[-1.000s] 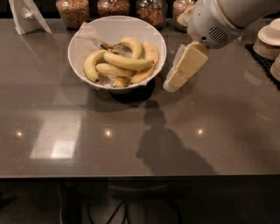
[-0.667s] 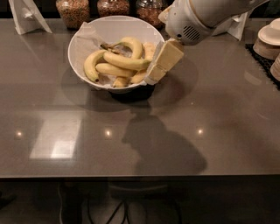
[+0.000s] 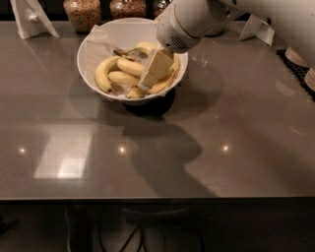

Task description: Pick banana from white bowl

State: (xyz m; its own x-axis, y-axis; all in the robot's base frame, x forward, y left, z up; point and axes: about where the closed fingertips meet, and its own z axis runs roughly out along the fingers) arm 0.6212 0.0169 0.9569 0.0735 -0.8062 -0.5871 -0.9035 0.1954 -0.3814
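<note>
- Below the front edge of the worktop (image 3: pixel 246 147), dark cables (image 3: pixel 138 236) hang in shadow.
- The near half of the worktop is grey and glossy. A pale patch of reflected light (image 3: pixel 61 160) lies at the left, with small bright spots in a row beside it.
- A broad shadow (image 3: pixel 162 152) runs from the middle of the worktop up to the bowl.
- The bowl (image 3: pixel 80 64) stands left of centre on the far half, white and wide, lined with crinkled paper (image 3: pixel 106 37).
- The bananas (image 3: pixel 123 78) all lie inside the bowl. One curves along the left wall and the others are heaped toward the middle and right.
- The hand (image 3: pixel 147 81) is cream-coloured and sits within the bowl's rim on the right side. It slants down and to the left over the heap.
- Its tip is at the bananas, but contact cannot be made out. Whether the hand is apart or together cannot be told either.
- The arm (image 3: pixel 192 19) is white and rounded. It reaches in from the upper right and covers part of the bowl's far rim.
- Three jars (image 3: pixel 82 12) with brownish contents stand at the far edge behind the bowl.
- A white folded card (image 3: pixel 29 19) stands at the far left and another (image 3: pixel 258 29) at the far right.
- A dark mat (image 3: pixel 298 69) lies at the right edge.
</note>
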